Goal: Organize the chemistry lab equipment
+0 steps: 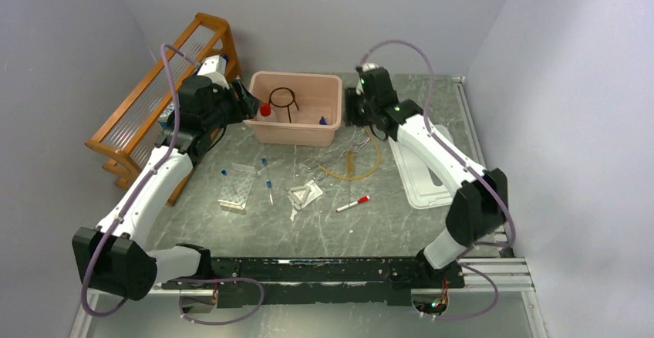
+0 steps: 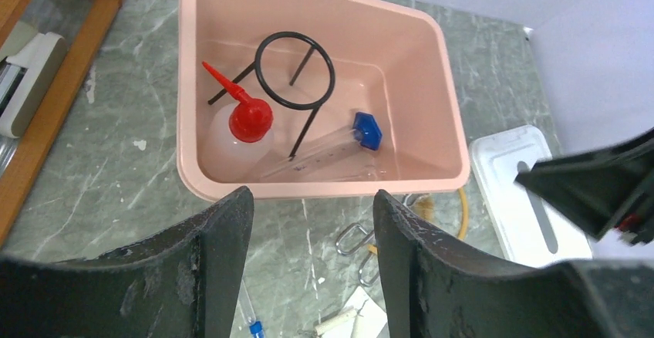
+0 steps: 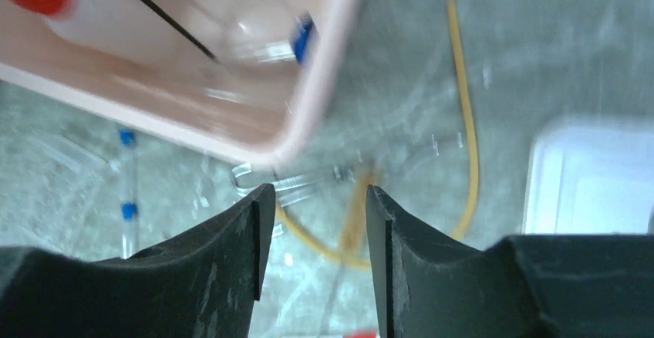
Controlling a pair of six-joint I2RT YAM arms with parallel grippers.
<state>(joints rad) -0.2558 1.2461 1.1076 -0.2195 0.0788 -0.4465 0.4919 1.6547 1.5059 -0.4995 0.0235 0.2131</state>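
Note:
A pink bin [image 1: 332,83] at the back holds the black wire ring [image 2: 294,69], the clear red-capped squeeze bottle [image 2: 247,118] and the blue-based thin cylinder [image 2: 339,145], which lies on its side. My left gripper [image 1: 248,103] hovers open and empty at the bin's left front [image 2: 312,199]. My right gripper [image 1: 351,110] is open and empty beside the bin's right end [image 3: 318,191], above the amber tubing [image 1: 362,170]. On the table lie the clear tube rack [image 1: 237,187], blue-capped tubes [image 1: 268,187] and white triangles [image 1: 305,195].
A wooden slatted rack [image 1: 154,91] stands at the back left. A white lid [image 1: 420,176] lies under the right arm. A red-capped marker [image 1: 352,204] lies near the triangles. Metal clips [image 2: 355,238] lie just in front of the bin. The right wrist view is blurred.

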